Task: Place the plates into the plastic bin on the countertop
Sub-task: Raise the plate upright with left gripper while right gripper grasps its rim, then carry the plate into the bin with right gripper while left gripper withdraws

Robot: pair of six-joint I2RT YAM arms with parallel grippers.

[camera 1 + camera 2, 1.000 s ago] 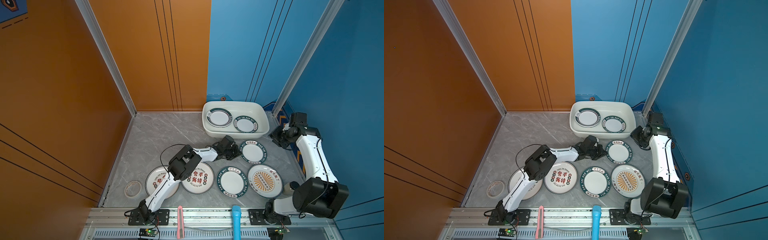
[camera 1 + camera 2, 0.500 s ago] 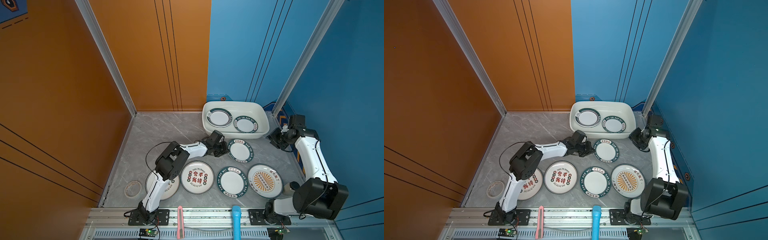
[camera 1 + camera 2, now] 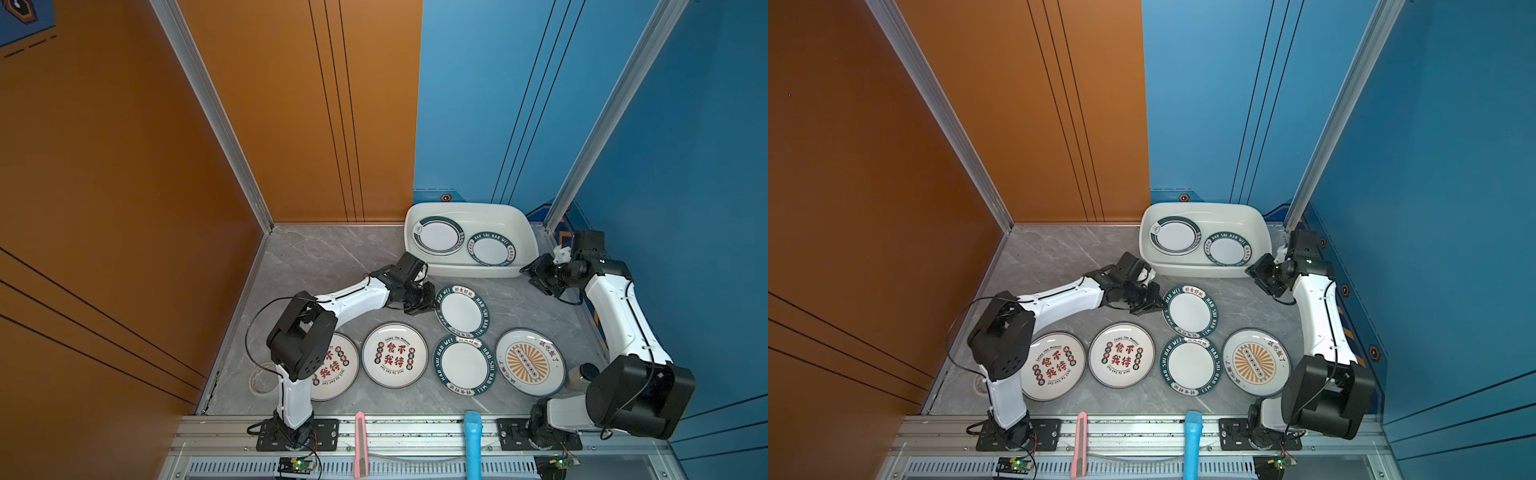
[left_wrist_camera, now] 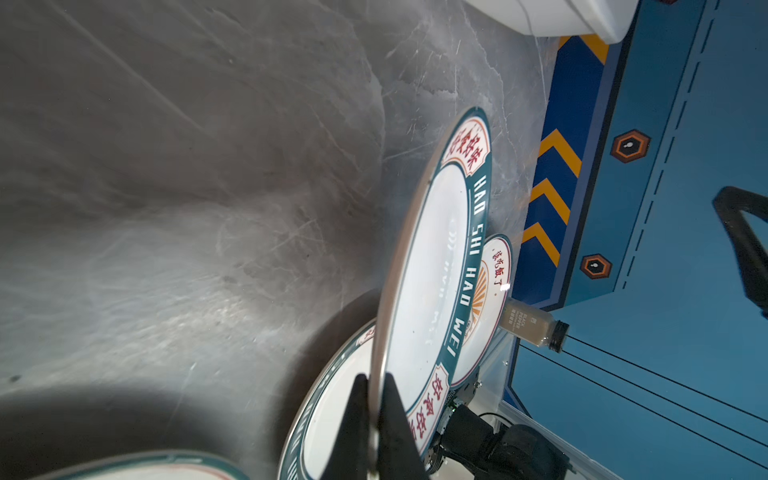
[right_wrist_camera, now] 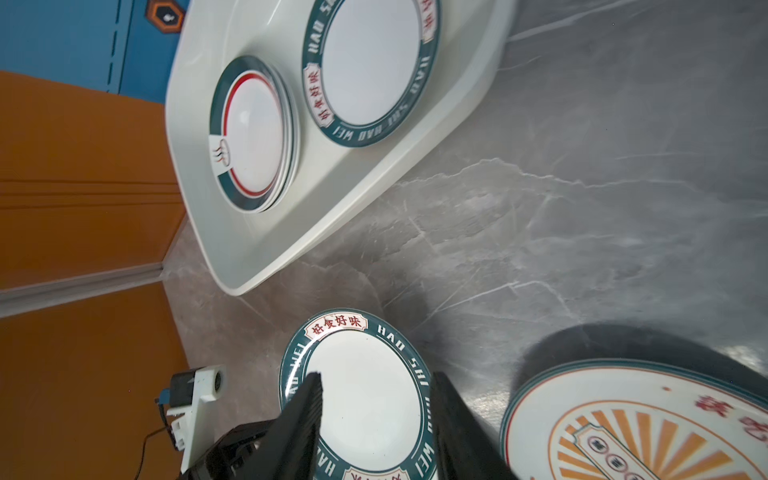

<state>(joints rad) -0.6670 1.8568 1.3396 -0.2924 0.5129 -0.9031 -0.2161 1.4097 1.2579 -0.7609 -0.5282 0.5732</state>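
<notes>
My left gripper (image 3: pixel 428 300) (image 4: pixel 376 386) is shut on the left rim of a green-rimmed plate (image 3: pixel 462 311) (image 4: pixel 428 282), which is tilted just in front of the plastic bin (image 3: pixel 469 208). A stack of plates (image 3: pixel 438 235) (image 3: pixel 491 249) and a single plate lie in the bin. My right gripper (image 3: pixel 530 274) (image 5: pixel 376 376) stands open and empty by the bin's front right corner, facing the held plate (image 5: pixel 365 399). On the countertop (image 3: pixel 332 266) lie two red-character plates (image 3: pixel 332 368) (image 3: pixel 394 355), a green-rimmed plate (image 3: pixel 464 365) and a sunburst plate (image 3: pixel 528 362).
A tape roll (image 3: pixel 262 378) lies at the front left behind the left arm. A pepper bottle (image 3: pixel 579 374) stands by the right arm's base. A pink cutter (image 3: pixel 360 440) and a blue handle (image 3: pixel 472 440) rest on the front rail. Walls close in on three sides.
My left gripper has lifted the green-rimmed plate off the countertop and carried it to the left. The right gripper has shifted slightly left and its jaws have spread wider.
</notes>
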